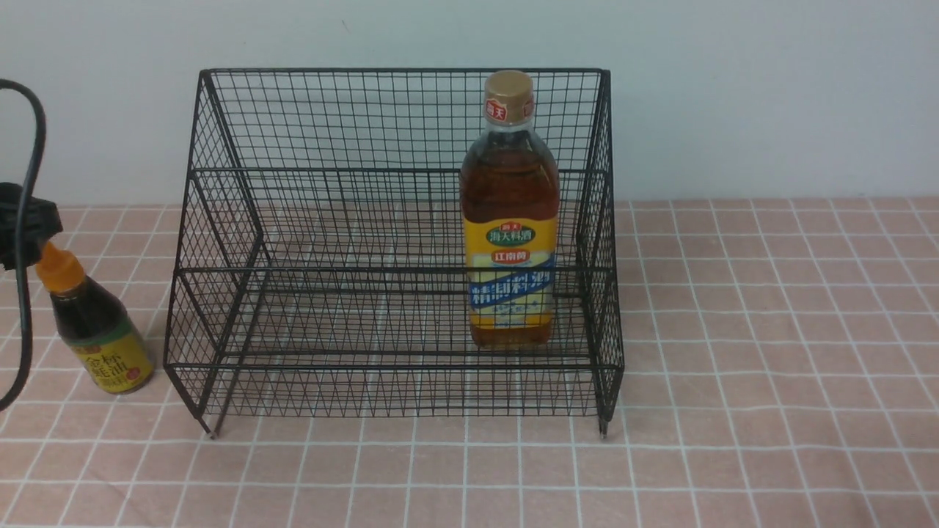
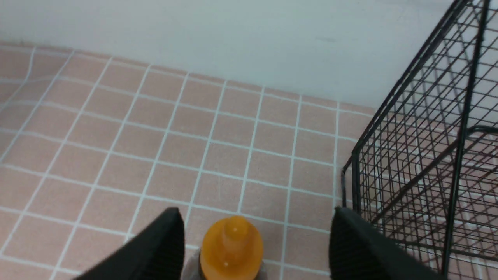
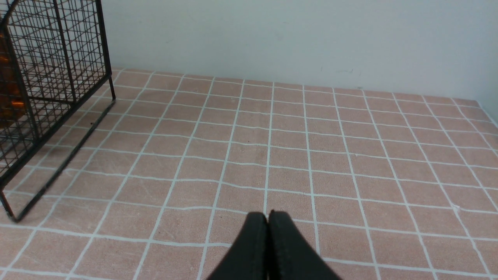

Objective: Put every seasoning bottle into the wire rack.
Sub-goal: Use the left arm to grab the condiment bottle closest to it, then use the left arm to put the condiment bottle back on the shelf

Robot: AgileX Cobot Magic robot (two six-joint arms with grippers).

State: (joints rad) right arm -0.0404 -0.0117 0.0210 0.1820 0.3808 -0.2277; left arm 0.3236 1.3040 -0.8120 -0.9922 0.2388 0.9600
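Note:
The tall amber seasoning bottle (image 1: 509,242), with a tan cap and a yellow-blue label, stands upright on the right side of the black wire rack (image 1: 396,71). The small dark seasoning bottle (image 1: 99,330) stands on the table just left of the rack and leans slightly. Its orange nozzle cap (image 2: 232,249) sits between the spread fingers of my left gripper (image 2: 256,213), which is open, with gaps on both sides of the cap. The rack's side (image 2: 428,163) is close beside that gripper. My right gripper (image 3: 268,216) is shut on nothing, over bare tiles to the right of the rack (image 3: 50,77).
A pink tiled cloth (image 1: 770,330) covers the table, and a white wall (image 1: 733,88) rises directly behind the rack. A black cable (image 1: 26,183) loops down at the far left, beside the small bottle.

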